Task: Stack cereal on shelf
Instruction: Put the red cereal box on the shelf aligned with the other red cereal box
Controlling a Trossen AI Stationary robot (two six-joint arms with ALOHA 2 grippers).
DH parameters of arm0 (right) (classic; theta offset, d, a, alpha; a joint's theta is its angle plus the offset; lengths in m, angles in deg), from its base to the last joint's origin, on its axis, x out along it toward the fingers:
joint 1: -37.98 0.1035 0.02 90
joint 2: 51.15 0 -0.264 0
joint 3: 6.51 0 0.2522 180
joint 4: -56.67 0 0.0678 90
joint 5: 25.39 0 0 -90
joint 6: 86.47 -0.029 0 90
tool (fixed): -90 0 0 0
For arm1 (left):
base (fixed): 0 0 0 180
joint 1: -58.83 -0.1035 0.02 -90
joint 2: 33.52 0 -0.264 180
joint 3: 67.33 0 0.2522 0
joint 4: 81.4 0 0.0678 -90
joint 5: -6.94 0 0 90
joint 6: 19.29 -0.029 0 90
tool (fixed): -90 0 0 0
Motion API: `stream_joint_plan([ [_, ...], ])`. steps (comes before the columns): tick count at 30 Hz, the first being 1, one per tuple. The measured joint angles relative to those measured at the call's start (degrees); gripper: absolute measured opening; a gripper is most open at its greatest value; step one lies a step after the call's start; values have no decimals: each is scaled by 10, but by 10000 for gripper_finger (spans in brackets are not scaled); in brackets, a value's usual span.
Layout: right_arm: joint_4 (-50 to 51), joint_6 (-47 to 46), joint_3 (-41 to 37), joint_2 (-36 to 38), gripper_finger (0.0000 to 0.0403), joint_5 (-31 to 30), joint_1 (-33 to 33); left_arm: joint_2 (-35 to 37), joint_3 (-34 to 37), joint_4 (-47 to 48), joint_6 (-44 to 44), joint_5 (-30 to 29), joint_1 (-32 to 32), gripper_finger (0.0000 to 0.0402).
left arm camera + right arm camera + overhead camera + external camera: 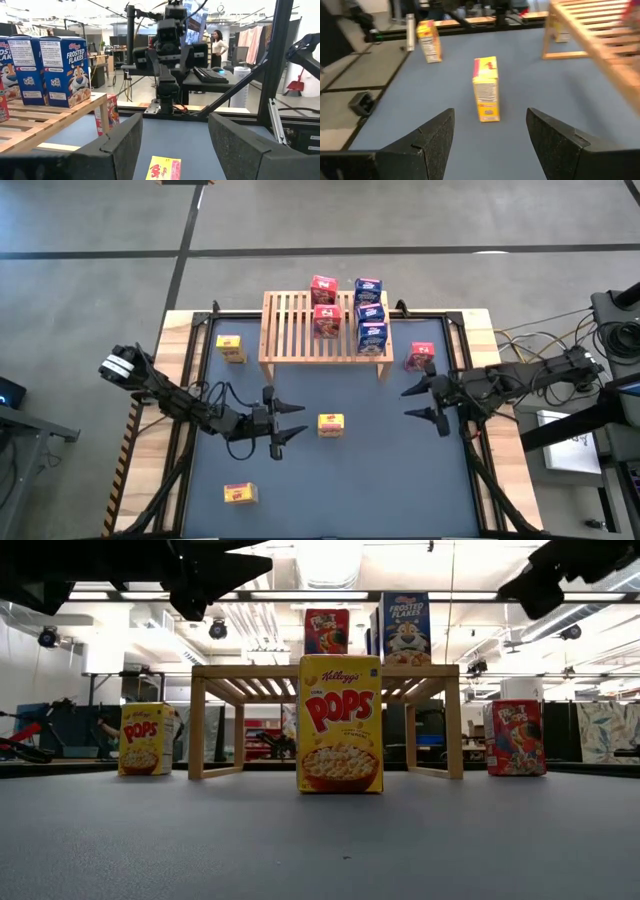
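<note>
High view: left gripper (296, 427) and right gripper (417, 403) both have jaws apart, holding nothing, flanking the upright yellow box (331, 424) mid-table. Shelf (325, 326) already carries red and blue boxes (371, 315) crowded toward its right end; three yellow and one red box (420, 356) remain on the mat. Risks: the box is narrow and tall, so an off-centre finger likely topples it. Both arms converging on it could clash. Placing near the crowded stack may knock neighbours off.
</note>
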Motion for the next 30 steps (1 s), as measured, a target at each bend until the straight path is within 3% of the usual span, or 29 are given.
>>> stream_joint_plan([
  [5, 106, -28, 64, -13, 235, -44, 0, 0, 0, 0, 0, 0, 0, 212],
  [9, 176, -61, 91, -28, 235, -16, 0, 0, 0, 0, 0, 0, 0, 212],
  [22, 287, -121, 99, -34, 235, -23, 0, 0, 0, 2, 0, 0, 0, 212],
  [30, 306, -95, 99, -35, 235, -66, 0, 0, 0, 1, 3, 0, 0, 212],
])
